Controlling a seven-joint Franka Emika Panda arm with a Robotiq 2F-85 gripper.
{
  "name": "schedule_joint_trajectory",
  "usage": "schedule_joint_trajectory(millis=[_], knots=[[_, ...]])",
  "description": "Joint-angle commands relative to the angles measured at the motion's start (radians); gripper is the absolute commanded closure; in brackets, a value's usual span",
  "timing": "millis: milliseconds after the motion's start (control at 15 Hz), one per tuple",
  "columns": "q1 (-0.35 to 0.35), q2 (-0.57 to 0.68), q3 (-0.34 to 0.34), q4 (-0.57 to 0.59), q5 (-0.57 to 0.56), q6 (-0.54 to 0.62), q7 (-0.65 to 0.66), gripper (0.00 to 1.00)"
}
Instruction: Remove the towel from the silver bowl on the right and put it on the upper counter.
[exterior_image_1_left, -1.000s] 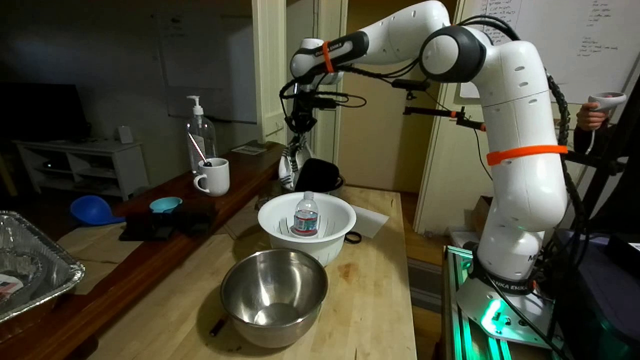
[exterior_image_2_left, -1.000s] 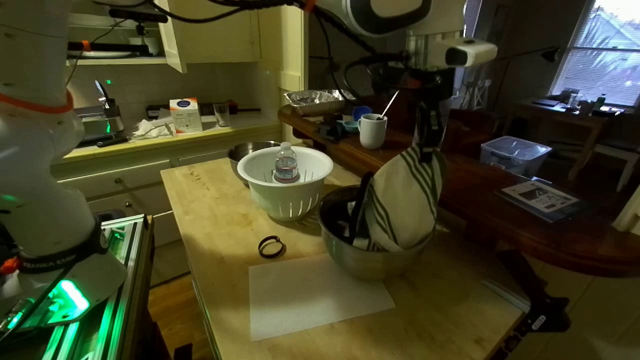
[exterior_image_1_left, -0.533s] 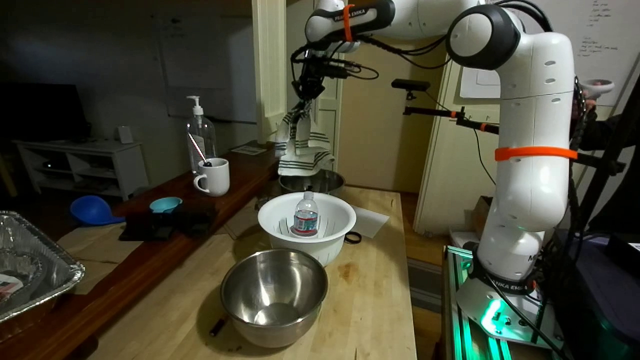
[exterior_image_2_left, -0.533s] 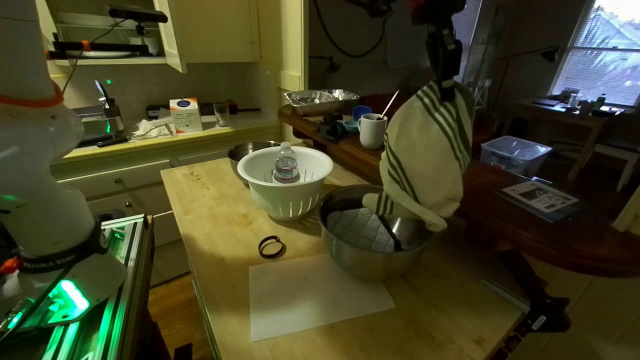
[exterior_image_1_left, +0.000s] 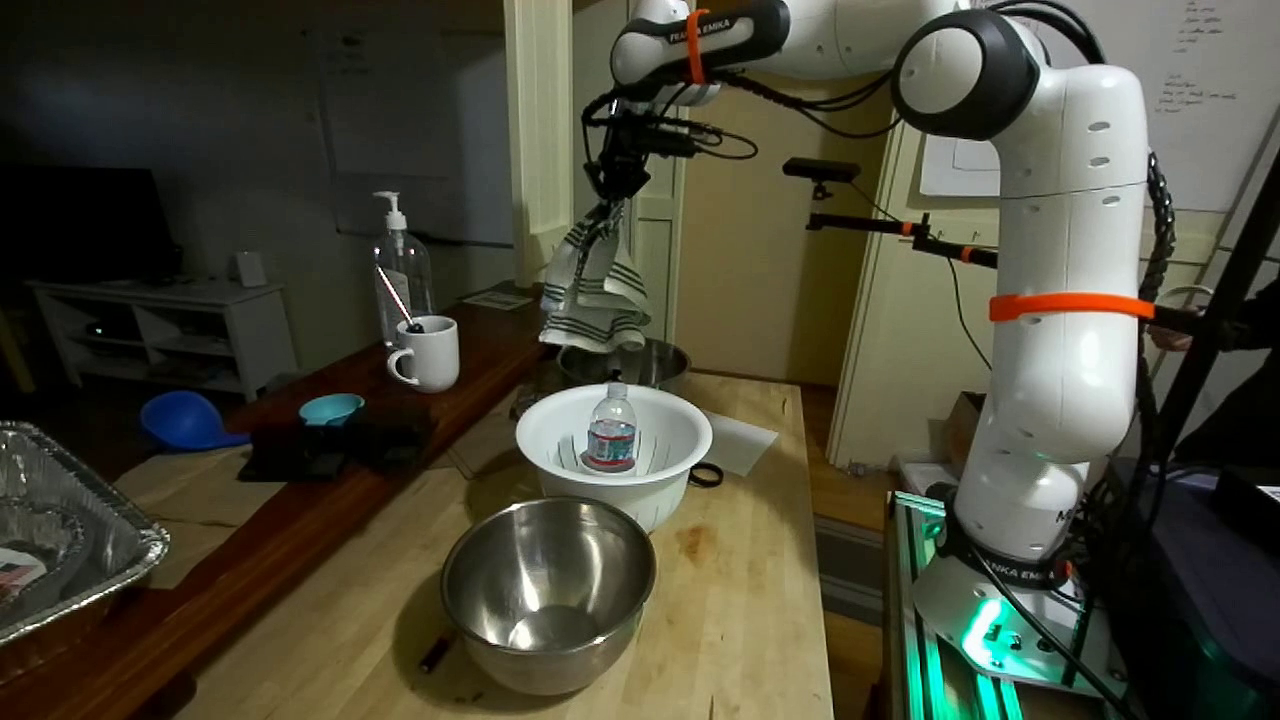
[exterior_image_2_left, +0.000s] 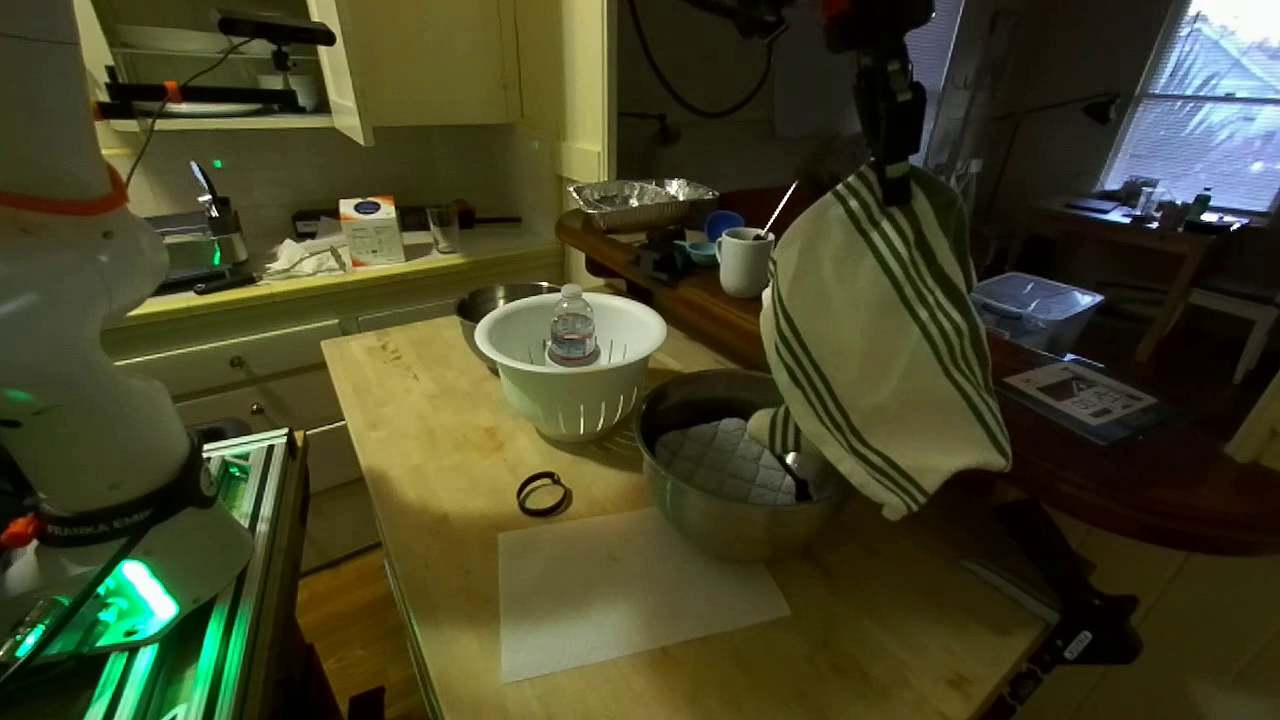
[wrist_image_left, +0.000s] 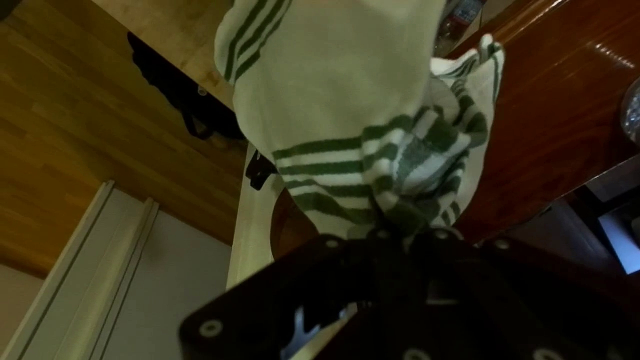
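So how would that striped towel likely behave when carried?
The towel is probably floppy: it hangs in folds from the jaws. It likely swings when moved, since only its top is gripped. Probably not slippery: its surface looks matte.

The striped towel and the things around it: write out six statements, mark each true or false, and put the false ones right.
1. The gripper holds the striped towel close to a silver bowl. True.
2. That silver bowl is empty. False: a grey quilted pad lies in it.
3. A white mug stands on the upper counter. True.
4. The striped towel lies spread on the upper counter. False: it hangs from the gripper.
5. A plastic bottle stands upright in the white colander. True.
6. The white colander stands on the upper counter. False: it stands on the pale worktop.
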Motion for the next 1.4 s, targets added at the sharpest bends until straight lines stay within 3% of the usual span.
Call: schedule_joint_trajectory(millis=[0, 467, 800, 933, 1333], knots=[[0.002, 0.039, -0.02, 0.118, 0.003, 0.06, 0.092, 0.98], [-0.03, 0.229, -0.022, 0.515, 0.046, 0.182, 0.126, 0.98], [-0.134, 0.399, 0.13, 0.744, 0.324, 0.104, -0.123, 0.98], [-0.182, 0.449, 0.194, 0.779, 0.406, 0.086, -0.235, 0.98], [-0.241, 0.551, 0.252, 0.776, 0.46, 0.031, -0.263, 0.98]])
